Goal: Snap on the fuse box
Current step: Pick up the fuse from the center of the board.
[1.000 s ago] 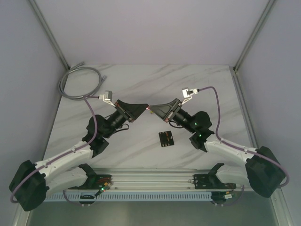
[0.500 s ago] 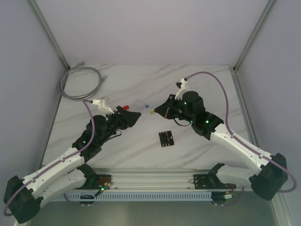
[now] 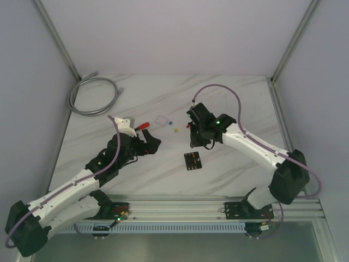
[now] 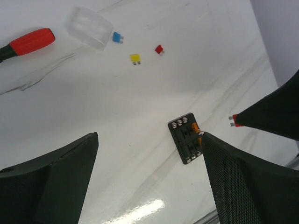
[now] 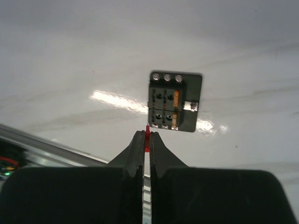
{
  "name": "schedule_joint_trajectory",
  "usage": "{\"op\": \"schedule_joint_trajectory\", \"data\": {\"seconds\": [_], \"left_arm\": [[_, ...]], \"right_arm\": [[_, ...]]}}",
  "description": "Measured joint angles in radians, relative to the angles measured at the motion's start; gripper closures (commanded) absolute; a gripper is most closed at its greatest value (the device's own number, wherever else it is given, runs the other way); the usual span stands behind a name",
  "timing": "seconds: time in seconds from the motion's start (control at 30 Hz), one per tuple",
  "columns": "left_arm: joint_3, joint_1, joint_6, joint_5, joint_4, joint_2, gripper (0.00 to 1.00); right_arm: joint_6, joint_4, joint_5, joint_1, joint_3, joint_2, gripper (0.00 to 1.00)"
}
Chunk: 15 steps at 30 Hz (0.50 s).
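You have the fuse box (image 3: 191,160) lying flat on the white marble table (image 3: 245,103), a little right of centre and near the front rail (image 3: 180,206), and neither gripper has hold of it. From the right wrist camera you see three silver screws along its far edge and two orange fuses (image 5: 176,98) seated in the slots on its right side. Your right gripper (image 5: 147,140) has its fingers pressed together on a small red fuse (image 5: 147,132), pinched at the very tips so that its end pokes out toward the box. The left wrist camera shows that fuse's two prongs bare and apart from the box, hanging just beside it. Your left gripper (image 4: 148,135) is spread wide with nothing between its fingers (image 4: 51,182). It sits over the table to the left of the box and looks down on it. Farther back on the table, a red-handled tool (image 4: 30,41) lies near a clear square cover (image 4: 91,28). A blue fuse (image 4: 117,37) rests right at the cover's corner, though you cannot tell whether the two touch. A yellow fuse (image 4: 135,58) and a loose red fuse (image 4: 159,49) lie just beyond it, all well apart from the box. A grey cable (image 3: 92,95) is coiled at the far left corner of the table.
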Motion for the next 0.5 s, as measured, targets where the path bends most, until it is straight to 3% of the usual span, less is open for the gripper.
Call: {"op": "schedule_joint_trajectory", "data": {"seconds": [0.23,0.5], "left_arm": [[0.000,0.000,0.013,-0.025,-0.026,0.045,0.00],[0.000,0.000,0.008,-0.026,-0.037,0.090,0.00]], "right_arm": [[-0.029,-0.095,0.072,0.052,0.058,0.167,1.00],[-0.047,-0.073,0.093,0.069,0.058,0.222,1.00]]}}
